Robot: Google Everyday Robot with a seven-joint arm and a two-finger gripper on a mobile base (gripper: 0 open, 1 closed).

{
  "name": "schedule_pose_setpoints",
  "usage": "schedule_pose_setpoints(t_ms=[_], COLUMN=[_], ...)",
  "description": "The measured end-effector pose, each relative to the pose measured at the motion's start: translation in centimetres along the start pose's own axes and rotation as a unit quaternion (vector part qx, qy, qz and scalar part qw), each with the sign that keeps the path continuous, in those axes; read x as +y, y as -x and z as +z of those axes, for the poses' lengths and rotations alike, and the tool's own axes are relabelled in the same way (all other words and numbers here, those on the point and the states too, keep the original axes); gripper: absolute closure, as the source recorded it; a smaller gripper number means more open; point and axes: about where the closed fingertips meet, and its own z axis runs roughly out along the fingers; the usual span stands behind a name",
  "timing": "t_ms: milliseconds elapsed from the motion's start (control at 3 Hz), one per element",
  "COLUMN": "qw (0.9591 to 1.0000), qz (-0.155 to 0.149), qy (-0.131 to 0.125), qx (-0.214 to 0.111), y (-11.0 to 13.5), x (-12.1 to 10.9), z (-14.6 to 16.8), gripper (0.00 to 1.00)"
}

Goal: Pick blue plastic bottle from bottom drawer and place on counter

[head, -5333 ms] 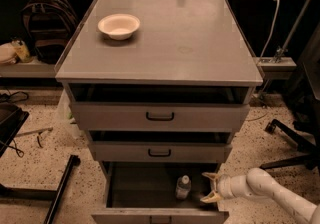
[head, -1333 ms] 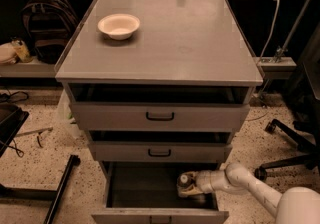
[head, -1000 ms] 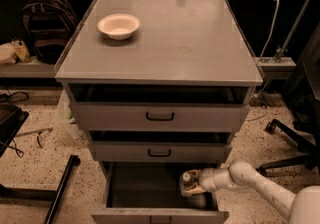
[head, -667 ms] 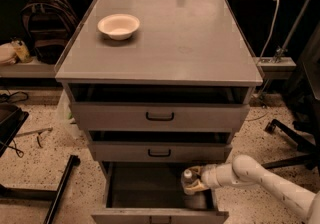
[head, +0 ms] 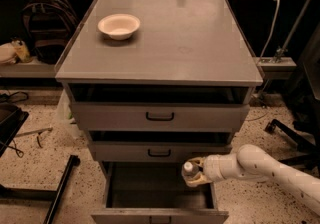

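Reaching in from the right, the gripper is clamped on the blue plastic bottle, upright with cap up, above the open bottom drawer by its right wall. The counter lies well above, so the lift likely must first clear the jutting upper drawers.

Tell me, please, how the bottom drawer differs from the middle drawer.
The bottom drawer is pulled far out, its dark interior exposed; the middle drawer is barely open. The bottom drawer looks deeper than the middle drawer. The gripper holds the blue plastic bottle over the bottom drawer, in front of the middle drawer. Both are grey.
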Motion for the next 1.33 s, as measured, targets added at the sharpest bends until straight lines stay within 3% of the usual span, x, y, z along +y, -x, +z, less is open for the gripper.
schedule_pose_setpoints(t_ms=[333, 667, 1000, 1333], qw=[1.0000, 0.9999, 0.9993, 0.9980], qz=[0.000, 0.011, 0.026, 0.047], qy=[-0.001, -0.010, -0.027, -0.030], qx=[0.000, -0.003, 0.005, 0.028], y=[0.0, 1.7, 5.5, 10.7], x=[-0.1, -0.5, -1.6, -3.6], z=[0.0, -2.0, -6.0, -11.7], gripper=[1.00, 1.00, 1.00, 1.00])
